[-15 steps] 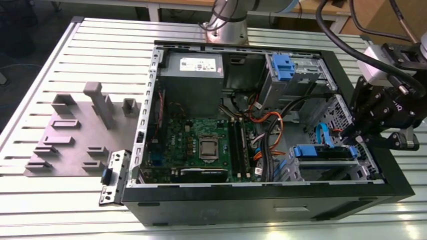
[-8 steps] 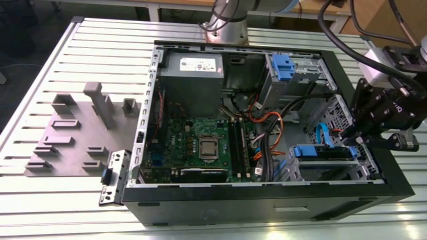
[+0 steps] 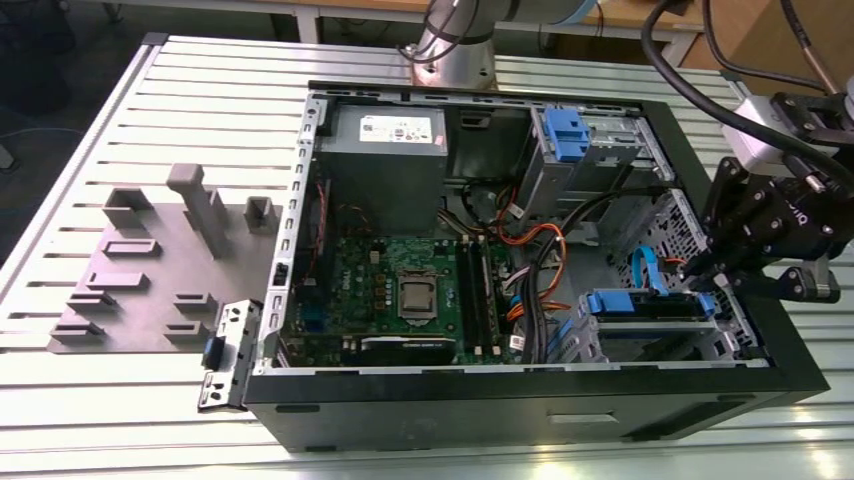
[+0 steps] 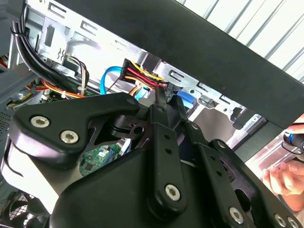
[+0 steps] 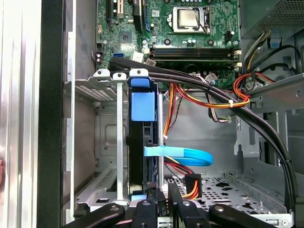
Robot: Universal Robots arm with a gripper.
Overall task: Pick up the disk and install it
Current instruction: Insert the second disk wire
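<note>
In the exterior view we see the open case (image 3: 534, 385) on a slatted table (image 3: 80, 390). The gripper (image 3: 703, 272) hangs at the case's far edge on that view's right, low beside the drive cage (image 3: 654, 335). The disk (image 3: 650, 304) sits in that cage, its blue carrier end facing up.

In the second wrist view the gripper's black linkages take up the foreground; the fingertips (image 4: 166, 97) point at a bundle of coloured power wires (image 4: 145, 76) and a blue cable (image 4: 107, 80). A person's hand (image 4: 280, 173) waits outside the case.

In the first wrist view the disk (image 5: 142, 142) stands edge-on in the cage (image 5: 102, 137), its blue rail running away from us toward the motherboard (image 5: 190, 23). The fingers (image 5: 175, 199) sit close together at the disk's near end, beside its connectors. We cannot tell whether they are clamping the disk or merely resting shut against it.

We judge the risks to be these: the fingertips could snag the blue cable (image 5: 183, 154) or the power wires (image 5: 190, 183), since both lie right beside them. The disk could also jam if it is pushed at a slant to the cage rails.
</note>
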